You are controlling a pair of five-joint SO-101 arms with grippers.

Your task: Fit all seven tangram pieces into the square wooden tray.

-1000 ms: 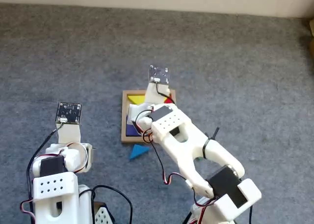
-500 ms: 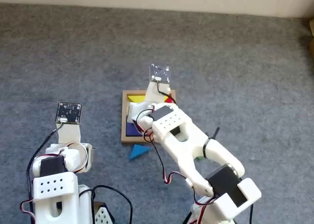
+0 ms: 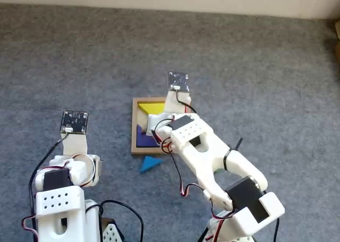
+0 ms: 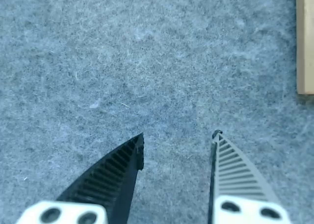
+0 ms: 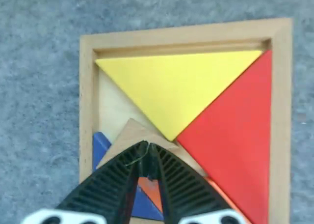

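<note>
The square wooden tray [image 5: 185,33] holds a large yellow triangle [image 5: 179,84] and a large red triangle [image 5: 235,135]. A tan piece [image 5: 128,131], a blue piece [image 5: 100,142] and an orange piece [image 5: 151,187] lie under my right gripper [image 5: 148,148], which is shut with its tips low over the tan piece. In the high view the right arm [image 3: 194,141] covers much of the tray [image 3: 134,125]. A loose blue triangle [image 3: 151,163] lies on the carpet just in front of the tray. My left gripper [image 4: 176,138] stands open over bare carpet.
Grey carpet covers the whole work surface. The left arm [image 3: 74,146] stands well to the left of the tray, whose wooden edge [image 4: 305,37] shows in the left wrist view. A pale strip of wall runs along the far side.
The right arm has shifted a little to the right over the tray, uncovering more of the yellow and blue pieces. The left arm has not moved.
</note>
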